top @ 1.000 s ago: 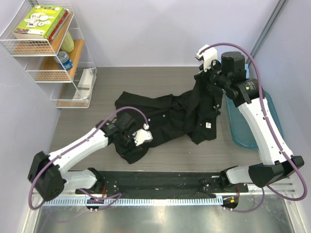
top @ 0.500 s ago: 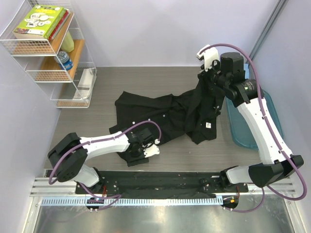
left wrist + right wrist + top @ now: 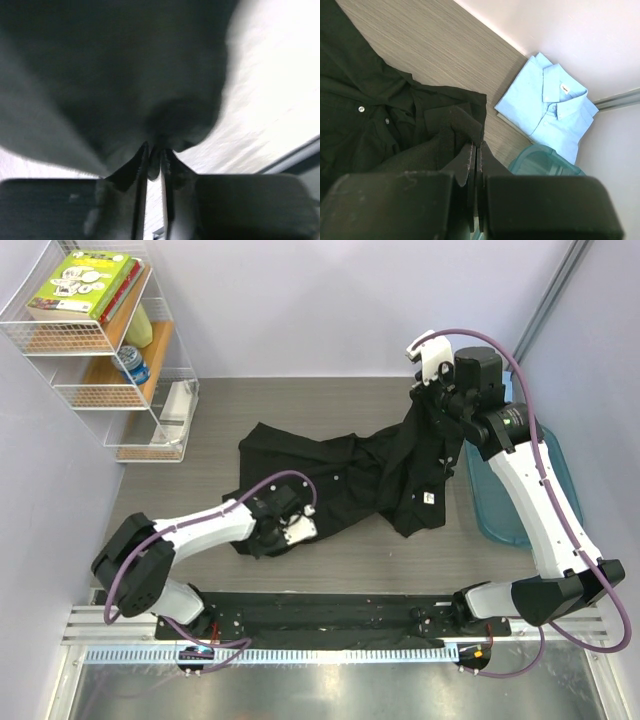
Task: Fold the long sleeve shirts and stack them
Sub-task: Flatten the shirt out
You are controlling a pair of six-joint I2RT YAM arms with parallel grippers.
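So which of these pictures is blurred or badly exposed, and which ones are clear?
Left wrist view: soft and blurred; the black shirt hangs very near the lens and fills most of the frame, and the table beside it is burnt out to white. Right wrist view: sharp and evenly lit; the folded light blue shirt shows clearly. Top external view: sharp, with even light.

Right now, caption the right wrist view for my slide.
Right gripper pinches the black shirt; folded light blue shirt lies beyond.

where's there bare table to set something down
Bare table runs behind the black shirt, from the wire shelf rightwards. A thinner strip lies in front of the shirt. The right edge is crowded: tub and blue shirt.
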